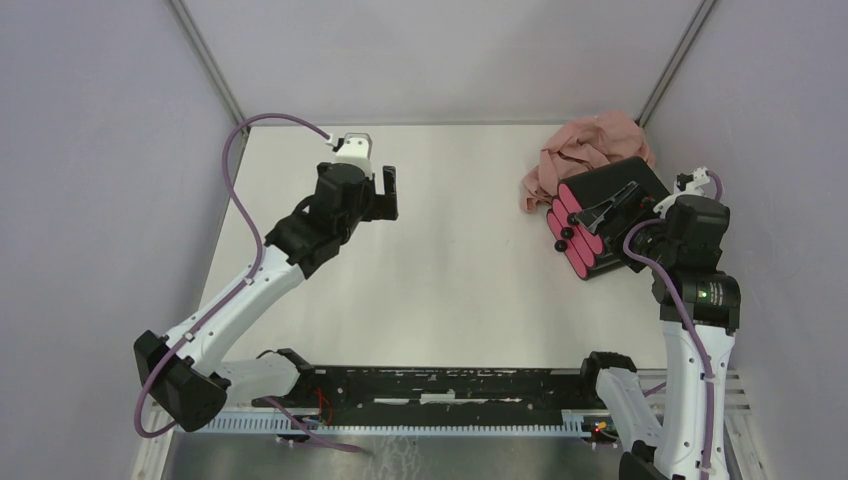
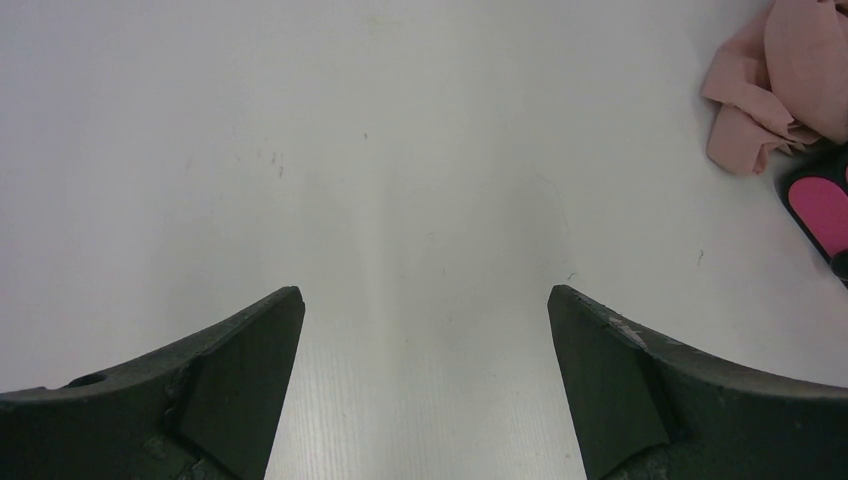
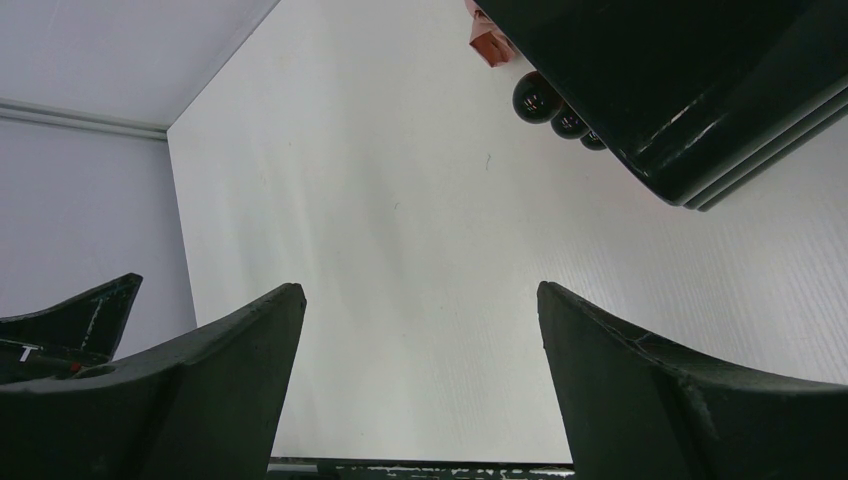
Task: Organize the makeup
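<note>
None of the small makeup items shows in any view; no sponge, vial, compact, pad or puff is visible. My left gripper (image 1: 388,193) hangs over the bare white table left of centre, its jaws wide apart and empty in the left wrist view (image 2: 425,300). My right gripper (image 1: 608,208) is above the top of the black box, jaws also wide apart and empty in the right wrist view (image 3: 420,295).
A black box with magenta drawers (image 1: 590,238) and black knobs (image 3: 537,95) stands at the far right; it also shows in the left wrist view (image 2: 820,205). A pinkish-beige cloth (image 1: 585,150) lies bunched behind it, also visible in the left wrist view (image 2: 770,90). Grey walls enclose the table.
</note>
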Controlling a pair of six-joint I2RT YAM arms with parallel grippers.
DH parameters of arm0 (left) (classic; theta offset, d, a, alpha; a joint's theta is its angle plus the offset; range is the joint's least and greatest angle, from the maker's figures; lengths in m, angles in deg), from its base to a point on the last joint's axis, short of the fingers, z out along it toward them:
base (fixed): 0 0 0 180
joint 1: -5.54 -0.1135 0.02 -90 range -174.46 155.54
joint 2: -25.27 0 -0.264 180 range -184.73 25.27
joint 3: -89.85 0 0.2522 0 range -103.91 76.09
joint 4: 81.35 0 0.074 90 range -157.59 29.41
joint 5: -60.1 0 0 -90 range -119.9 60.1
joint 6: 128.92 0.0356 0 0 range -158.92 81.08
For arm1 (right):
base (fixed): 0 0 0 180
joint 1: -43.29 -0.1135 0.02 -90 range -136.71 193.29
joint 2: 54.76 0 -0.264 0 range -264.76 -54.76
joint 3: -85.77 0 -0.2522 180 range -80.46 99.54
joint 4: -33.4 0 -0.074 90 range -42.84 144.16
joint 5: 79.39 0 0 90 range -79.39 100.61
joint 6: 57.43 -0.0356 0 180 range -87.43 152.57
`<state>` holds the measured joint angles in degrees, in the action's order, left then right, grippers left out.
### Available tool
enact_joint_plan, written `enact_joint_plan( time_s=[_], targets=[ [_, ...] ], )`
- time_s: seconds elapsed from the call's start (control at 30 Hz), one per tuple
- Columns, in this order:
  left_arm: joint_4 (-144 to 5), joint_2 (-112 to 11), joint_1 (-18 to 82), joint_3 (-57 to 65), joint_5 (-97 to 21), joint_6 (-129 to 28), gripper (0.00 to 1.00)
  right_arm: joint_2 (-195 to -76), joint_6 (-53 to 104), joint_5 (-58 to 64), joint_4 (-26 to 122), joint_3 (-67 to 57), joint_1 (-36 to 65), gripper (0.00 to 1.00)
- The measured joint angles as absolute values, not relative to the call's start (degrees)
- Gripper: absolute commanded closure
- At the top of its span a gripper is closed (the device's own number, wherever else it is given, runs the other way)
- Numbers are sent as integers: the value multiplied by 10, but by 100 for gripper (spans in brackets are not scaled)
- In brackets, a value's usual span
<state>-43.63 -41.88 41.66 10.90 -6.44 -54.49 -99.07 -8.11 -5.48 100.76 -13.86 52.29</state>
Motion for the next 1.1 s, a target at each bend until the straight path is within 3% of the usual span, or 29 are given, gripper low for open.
enact_joint_plan(
  time_s=[0.43, 0.5, 0.63, 0.8, 1.1],
  targets=[
    [-406, -445, 417, 65, -30, -575, 1, -991, -81, -55, 1008, -139, 523, 6],
    [-404, -445, 417, 64, -31, -578, 1, -991, -81, -64, 1006, -139, 523, 1],
    [-399, -447, 417, 62, -32, -581, 1, -988, -81, -109, 974, -147, 517, 0],
    [-393, -468, 417, 48, -38, -586, 1, -984, -62, -139, 941, -147, 482, 0],
    [-388, -480, 417, 41, -51, -599, 1, -1004, 0, -82, 970, -127, 396, 0]
  ],
)
